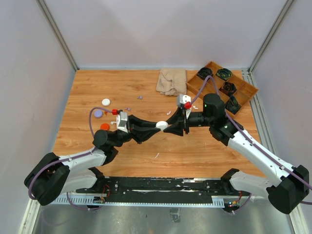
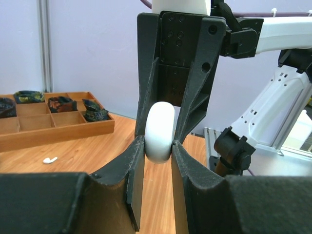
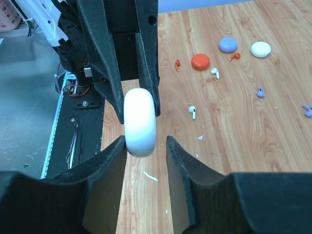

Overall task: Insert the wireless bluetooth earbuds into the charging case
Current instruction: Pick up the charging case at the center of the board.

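Observation:
A white round charging case [image 1: 161, 125] hangs in the air above the table's middle, closed, edge-on in both wrist views [image 2: 160, 131] [image 3: 140, 122]. My left gripper [image 1: 156, 127] [image 2: 158, 144] is shut on it, both pads pressing its sides. My right gripper [image 1: 169, 125] [image 3: 145, 141] faces it, open, straddling the case: one finger touches it, the other stands clear. Loose earbuds lie on the wood: white ones [image 3: 192, 111] [image 3: 215, 73] [image 2: 49, 159], orange ones [image 3: 177, 65] [image 3: 235, 56] and pale purple ones [image 3: 261, 91] [image 1: 140, 97].
Three more closed round cases lie at the left: white [image 1: 106, 102], purple [image 1: 98, 113], orange [image 1: 105, 126]. A wooden compartment tray [image 1: 242, 84] with dark items stands at the back right, a beige cloth [image 1: 171, 80] beside it. White scraps [image 3: 150, 176] lie below the grippers.

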Controlling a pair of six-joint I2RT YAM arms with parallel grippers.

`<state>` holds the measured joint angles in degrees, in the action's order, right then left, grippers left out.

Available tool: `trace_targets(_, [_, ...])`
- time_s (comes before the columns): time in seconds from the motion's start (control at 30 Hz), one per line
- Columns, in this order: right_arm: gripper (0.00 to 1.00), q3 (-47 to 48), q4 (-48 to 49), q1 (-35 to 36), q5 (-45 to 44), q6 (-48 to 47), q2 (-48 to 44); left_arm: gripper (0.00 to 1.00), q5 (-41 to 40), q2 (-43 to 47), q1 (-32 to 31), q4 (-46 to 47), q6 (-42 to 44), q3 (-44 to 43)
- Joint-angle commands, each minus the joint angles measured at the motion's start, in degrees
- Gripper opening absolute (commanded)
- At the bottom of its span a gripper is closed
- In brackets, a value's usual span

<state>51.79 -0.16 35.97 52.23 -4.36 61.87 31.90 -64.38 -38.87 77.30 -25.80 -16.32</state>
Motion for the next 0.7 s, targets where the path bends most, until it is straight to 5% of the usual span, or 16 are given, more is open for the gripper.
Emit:
trace_targets(0.0, [0.37,0.59,2.67,-0.87,2.44,1.44,0.10,0.00,-0.17,-0.12,-0.41,3.46,-0.32,0.46])
trace_targets(0.33, [0.09,3.07,-0.92,-0.90,3.50,0.49,0.69,0.04,0.70,-0.83,-0.36,2.23,0.68,0.13])
trace_targets(0.67, [0.01,8.24,-12.43,-0.80,3.41,-5.24,2.87,0.32,3.72,0.87,-0.35,-4.37,3.60,-1.70])
